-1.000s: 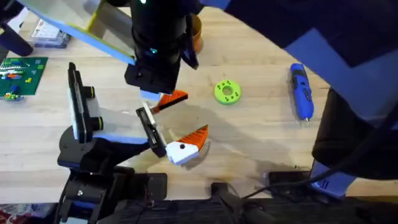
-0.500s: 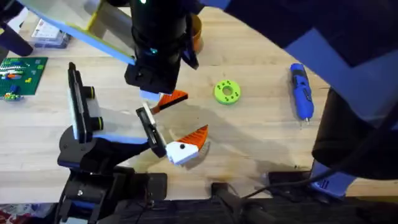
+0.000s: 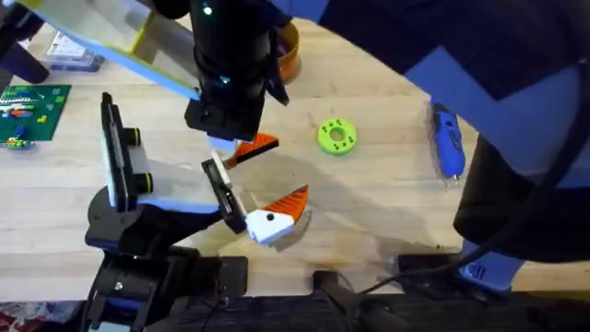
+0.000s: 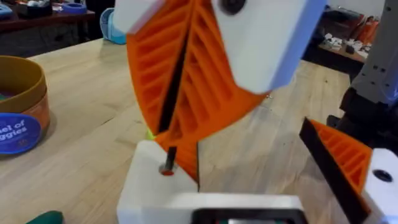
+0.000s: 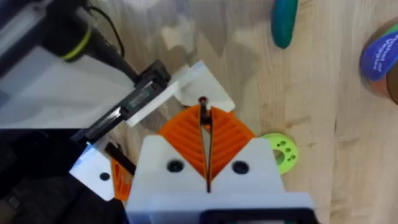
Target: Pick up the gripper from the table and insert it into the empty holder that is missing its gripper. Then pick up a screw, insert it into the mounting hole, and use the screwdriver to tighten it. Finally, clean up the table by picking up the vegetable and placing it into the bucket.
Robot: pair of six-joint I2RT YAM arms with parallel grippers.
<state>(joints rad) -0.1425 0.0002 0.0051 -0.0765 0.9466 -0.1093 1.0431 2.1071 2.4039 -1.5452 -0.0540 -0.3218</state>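
Overhead: the right arm reaches across the desk (image 3: 387, 203) and stands dark and tall at centre. Its right pincer (image 3: 241, 149) points down at a white mounting plate (image 3: 218, 171), just at 10 o'clock from the left pincer (image 3: 267, 207). The left one is wide open. It seems parked there to steady the mount. The blue screwdriver (image 3: 447, 138) lies unused at 3 o'clock from the lime-green holed disc (image 3: 336, 136), well apart from the work. The bucket's (image 3: 291, 51) orange rim peeks out at 12 o'clock behind the arm.

Left wrist: the right pincer's orange ribbed pads are clenched on a thin dark screw (image 4: 169, 163), held upright so its tip meets the hole in the white plate. The bucket stands off to one side, and a corner of the teal vegetable (image 4: 43, 218) lies on the desk.

Right wrist: the pads pinch the screw over the plate. The vegetable lies near the bucket, not in it. Cleanup looks undone.
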